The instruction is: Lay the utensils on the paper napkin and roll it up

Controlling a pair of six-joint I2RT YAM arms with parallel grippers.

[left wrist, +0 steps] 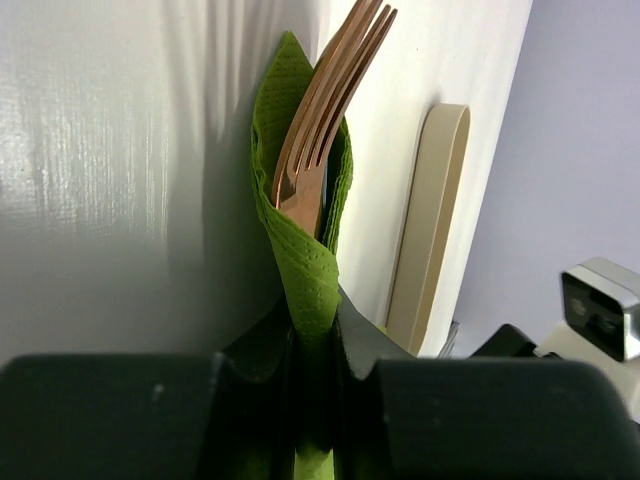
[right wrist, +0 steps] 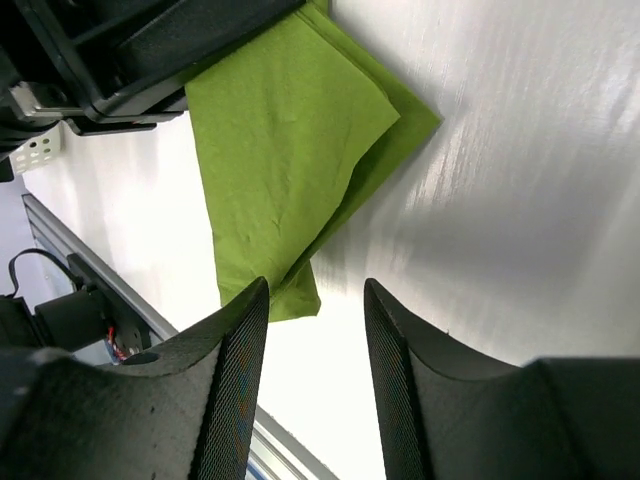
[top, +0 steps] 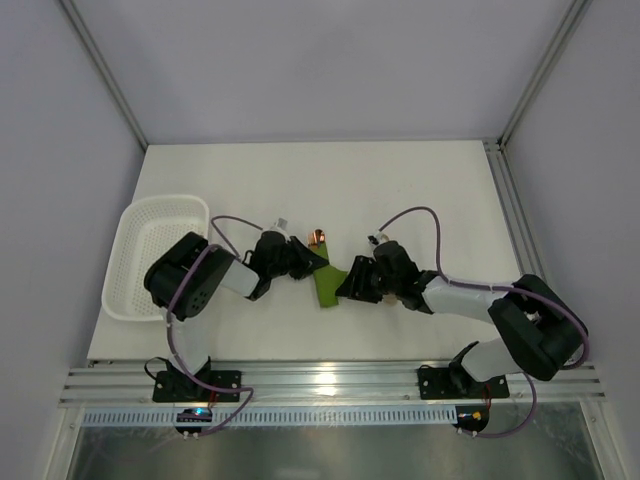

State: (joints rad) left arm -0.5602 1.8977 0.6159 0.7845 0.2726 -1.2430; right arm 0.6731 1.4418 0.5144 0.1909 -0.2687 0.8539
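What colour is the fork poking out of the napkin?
Shiny copper-brown fork, wrapped in the green napkin; the left wrist view shows it best.

Paper napkin (top: 327, 286), 1; copper fork (left wrist: 325, 110), 1; white mesh basket (top: 122, 255) at 9 o'clock, 1; beige oblong piece (left wrist: 430, 220), 1; left end effector (left wrist: 315, 370) and right end effector (right wrist: 315, 330), 2.

I find the top camera fixed above and behind the arm bases, looking steeply down over the whole table (top: 400, 190). Both wrist cameras sit very close, facing outward along their wrists. All three share the green napkin (top: 326, 285).
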